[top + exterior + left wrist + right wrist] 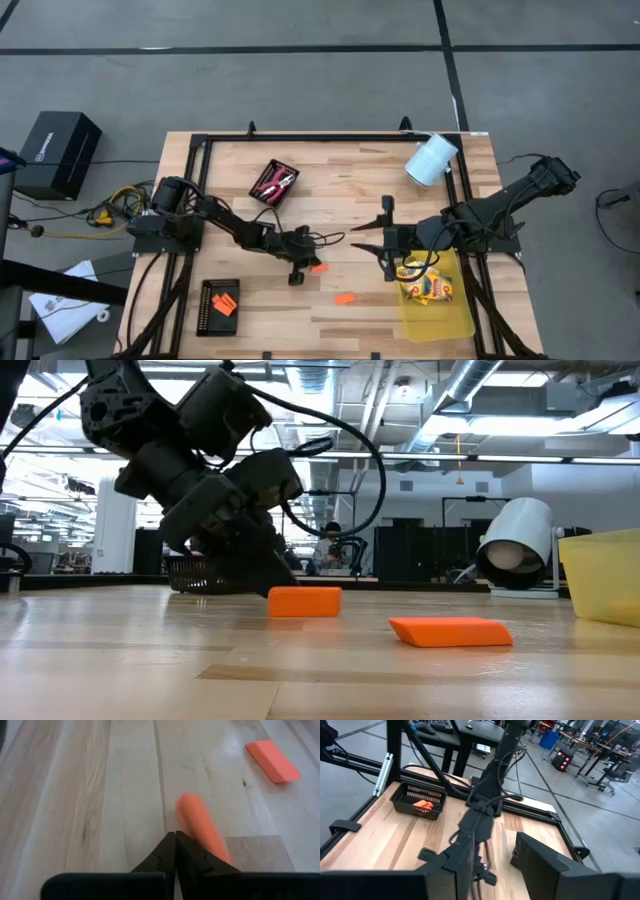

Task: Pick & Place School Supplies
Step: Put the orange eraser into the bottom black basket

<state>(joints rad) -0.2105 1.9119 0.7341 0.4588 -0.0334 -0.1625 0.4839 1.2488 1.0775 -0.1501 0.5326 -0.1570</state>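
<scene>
An orange stubby piece lies flat on the wood table. My left gripper is shut, low over the table, with its tips right beside that piece. A second orange piece lies flat closer to the table's near edge. My right gripper is open and hovers near the table's middle, holding nothing. Yellow crayon boxes lie inside the yellow bin. Red-handled pliers lie in a black mesh tray. My left gripper has its shut fingers slanting down from the table's left beside one end of the orange piece. I cannot tell whether the outer side of a finger touches it. The piece lies flat on the table.
A black mesh tray holding orange pieces sits near the table's near left corner. A white roll lies at the far right. A black frame borders the table. The yellow bin stands at the near right.
</scene>
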